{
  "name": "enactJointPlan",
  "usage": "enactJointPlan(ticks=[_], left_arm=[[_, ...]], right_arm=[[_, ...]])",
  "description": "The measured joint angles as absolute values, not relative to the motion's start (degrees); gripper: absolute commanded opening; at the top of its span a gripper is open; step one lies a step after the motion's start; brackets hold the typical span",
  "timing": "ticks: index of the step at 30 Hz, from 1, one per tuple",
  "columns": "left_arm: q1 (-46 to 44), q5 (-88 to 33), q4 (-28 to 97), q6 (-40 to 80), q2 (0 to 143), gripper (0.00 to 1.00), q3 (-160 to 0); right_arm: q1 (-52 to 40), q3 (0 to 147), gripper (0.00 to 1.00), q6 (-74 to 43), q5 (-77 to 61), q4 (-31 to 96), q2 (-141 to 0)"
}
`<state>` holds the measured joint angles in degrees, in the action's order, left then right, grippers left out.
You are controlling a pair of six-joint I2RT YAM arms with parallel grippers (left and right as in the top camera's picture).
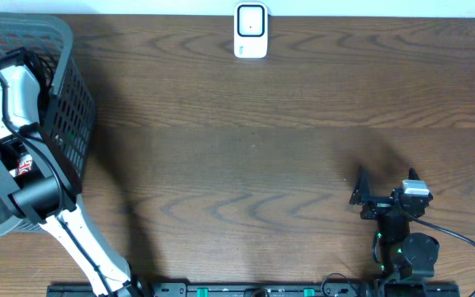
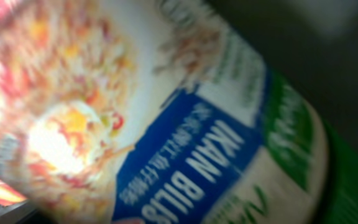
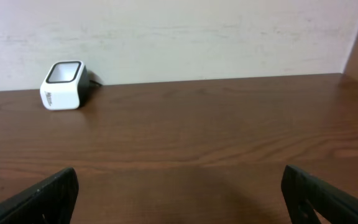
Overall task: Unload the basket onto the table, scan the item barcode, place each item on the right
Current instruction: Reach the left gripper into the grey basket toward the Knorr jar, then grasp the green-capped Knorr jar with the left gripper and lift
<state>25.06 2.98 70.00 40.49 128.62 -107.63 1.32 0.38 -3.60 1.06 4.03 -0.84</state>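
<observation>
Packet (image 2: pixel 166 118) fills left wrist view. Left gripper is hidden inside basket (image 1: pixel 66 91); whether open or gripping cannot be told. Right gripper (image 3: pixel 179 202) stands wide apart, empty, facing scanner (image 1: pixel 251 30).

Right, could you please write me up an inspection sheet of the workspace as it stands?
Surface: brown wood table, bare across the middle.
Job's things: white scanner at the far edge; food packet reading IKAN BILIS, blurred, apparently inside the grey basket at the left.
Clutter: nothing seen.
Tools: left tool down in the basket, fingers out of frame, whether open or gripping cannot be told; right tool open, empty, well above the table.
Cables: black cable looping beside the right arm's base.
Surroundings: pale wall behind the table.
</observation>
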Motion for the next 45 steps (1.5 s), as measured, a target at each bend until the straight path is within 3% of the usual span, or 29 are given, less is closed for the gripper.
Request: enactJointPlan(ticks=[30, 32, 33, 45], left_arm=[[25.8, 15.6, 73.3, 33.4, 119.2, 0.92, -107.6], [25.8, 16.3, 73.3, 33.1, 119.2, 0.93, -107.6], [25.8, 16.7, 73.3, 32.9, 119.2, 0.98, -107.6], [25.9, 13.9, 71.3, 23.4, 119.2, 0.98, -107.7]], right_arm=[[1.3, 0.4, 0.99, -3.6, 1.1, 4.0, -0.8], [1.3, 0.4, 0.99, -3.6, 1.1, 4.0, -0.8], [1.3, 0.4, 0.99, -3.6, 1.1, 4.0, -0.8], [1.3, 0.4, 0.99, -3.6, 1.1, 4.0, -0.8]])
